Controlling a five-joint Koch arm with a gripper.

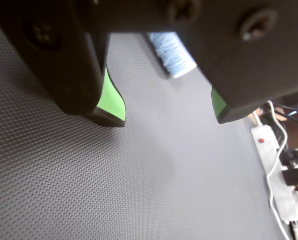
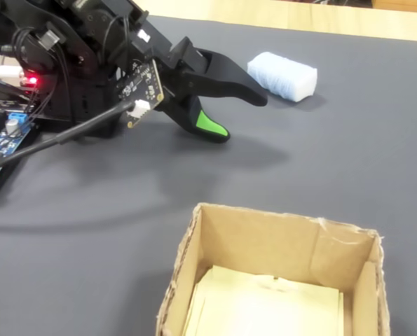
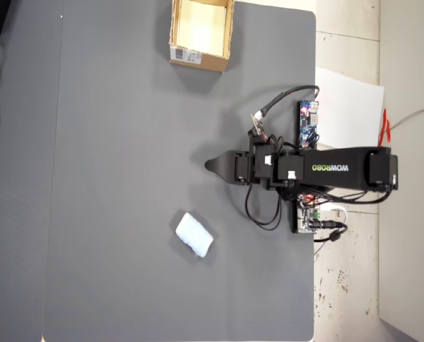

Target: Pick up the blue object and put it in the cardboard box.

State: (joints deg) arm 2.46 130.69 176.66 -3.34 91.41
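Green-padded fingers (image 1: 111,102) of the gripper (image 2: 240,115) stand apart above the grey desk (image 2: 348,161), holding nothing. Blue object (image 2: 282,75) lies on the desk just beyond the tips. Cardboard box (image 2: 264,245) stands well apart from it, open and upright.

The place looked like a hobbyist's bench or a small lab corner, not a factory floor. A dark grey textured mat (image 3: 126,142) covered the table, and in the overhead view a tiled floor (image 3: 347,43) showed past its right edge, with a white sheet (image 3: 350,107) lying there and red marks on the far right. Bare circuit boards (image 3: 308,122) with loose wires (image 3: 265,206) sat beside the base of the black arm (image 3: 333,169), one with a red light glowing. In the wrist view a white power strip (image 1: 269,150) with cables lay off the mat's right edge.
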